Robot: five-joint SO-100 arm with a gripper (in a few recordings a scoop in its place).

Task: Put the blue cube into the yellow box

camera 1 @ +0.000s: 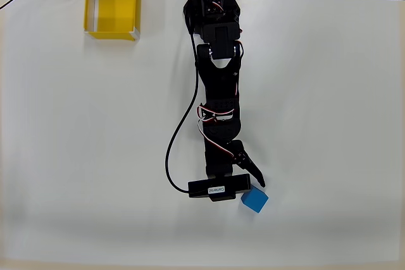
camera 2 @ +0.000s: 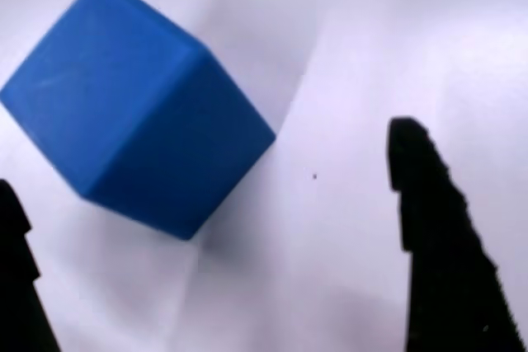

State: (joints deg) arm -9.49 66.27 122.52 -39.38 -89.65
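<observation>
White table, with the yellow box at its far edge, well away from the blue cube. The gripper hangs over the cube, jaws spread wide, gripping nothing, cube partly between them.

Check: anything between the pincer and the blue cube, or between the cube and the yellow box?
Nothing visible. The pincer is open over bare table, with the blue cube just ahead of its fingers. In the overhead view the cube to yellow box diagonal crosses only the robot's own arm and cable.
</observation>
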